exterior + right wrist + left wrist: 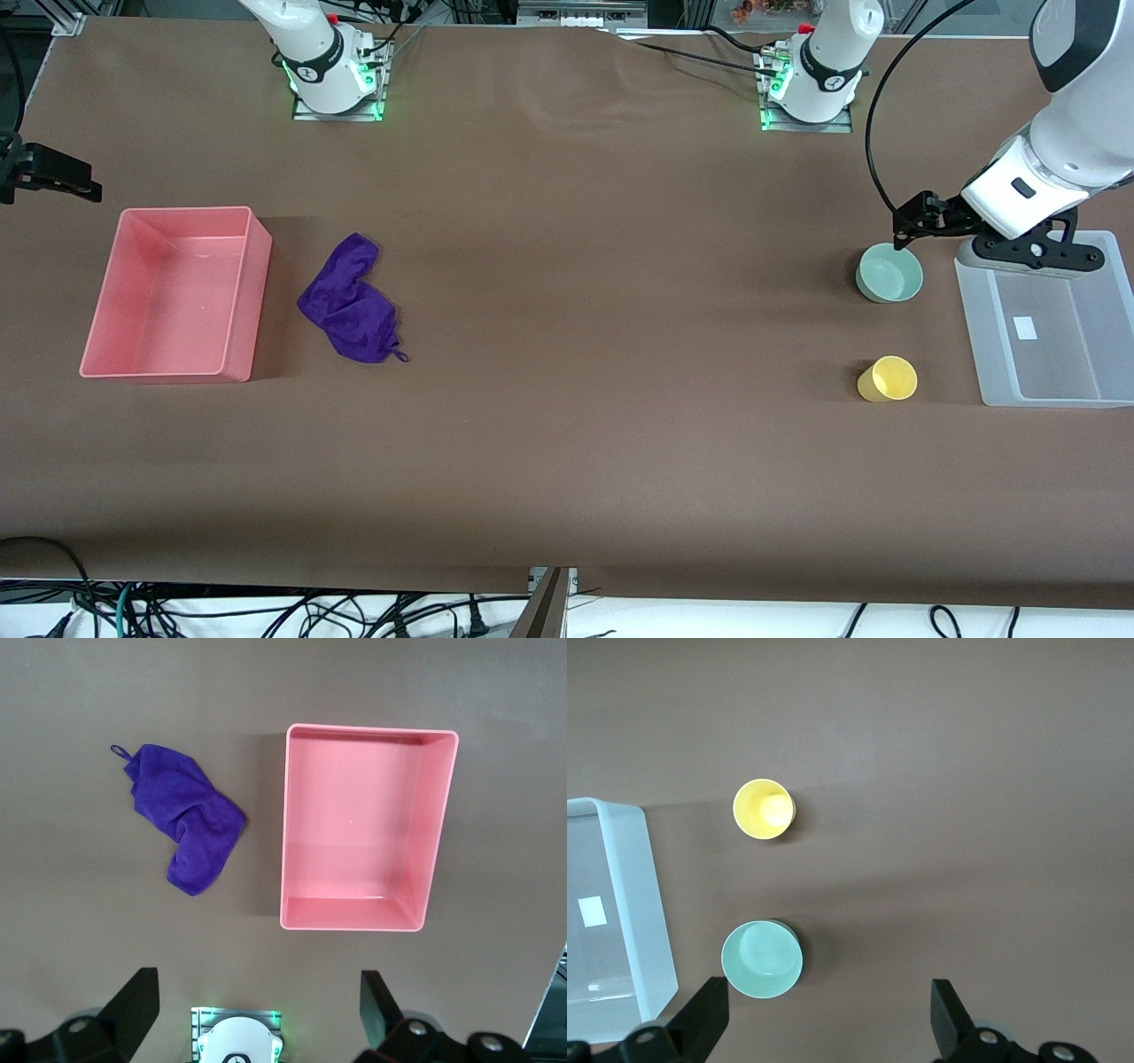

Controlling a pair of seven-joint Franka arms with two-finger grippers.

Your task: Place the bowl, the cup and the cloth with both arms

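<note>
The mint-green bowl (889, 272) stands upright near the left arm's end of the table. The yellow cup (888, 379) stands upright nearer the front camera than the bowl. My left gripper (912, 223) hovers over the table just beside the bowl, open and empty. In the left wrist view the bowl (762, 958) sits close to one finger (707, 1020), and the cup (764, 809) is farther off. The purple cloth (350, 301) lies crumpled beside the pink bin. My right gripper (257, 1010) is open and empty, high over the table. The cloth (186, 815) shows below it.
A clear plastic tray (974, 301) stands beside the bowl and cup at the left arm's end, also seen in the left wrist view (633, 904). A pink bin (248, 292) stands at the right arm's end, also seen in the right wrist view (285, 833). My right gripper (49, 170) sticks in at the front view's left edge.
</note>
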